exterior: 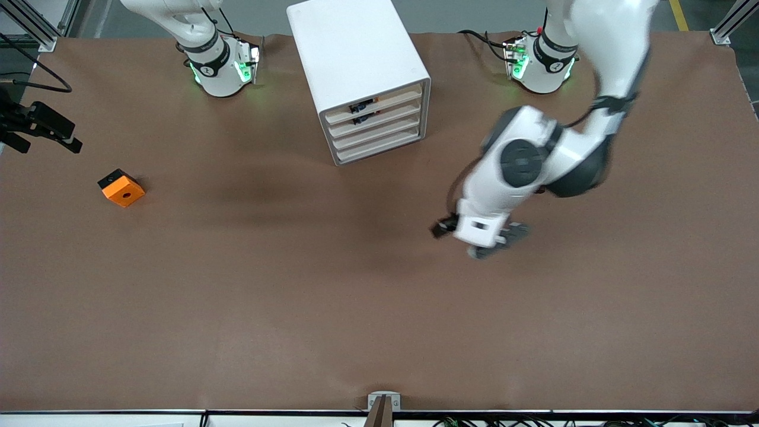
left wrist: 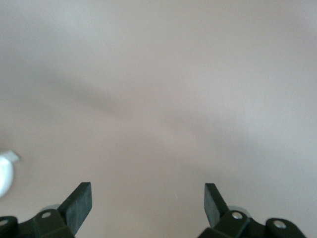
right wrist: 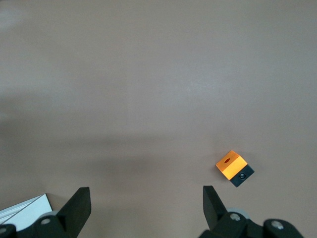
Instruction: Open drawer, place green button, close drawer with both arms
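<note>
The white cabinet [exterior: 356,65] stands at the middle of the table near the robots' bases. Its four drawers [exterior: 379,127] all sit pushed in. Small dark items [exterior: 363,108] show in the upper drawer gaps. The green-capped button is not in view. My left gripper [exterior: 483,244] hangs over bare table, nearer the front camera than the cabinet and toward the left arm's end. In the left wrist view it [left wrist: 148,198] is open and empty. My right gripper [right wrist: 146,201] is open and empty, high over the table. It is at the edge of the front view.
An orange cube with a dark hole [exterior: 121,188] lies toward the right arm's end of the table and also shows in the right wrist view [right wrist: 233,166]. My right gripper shows in the air at that end's edge. A cabinet corner [right wrist: 25,208] shows.
</note>
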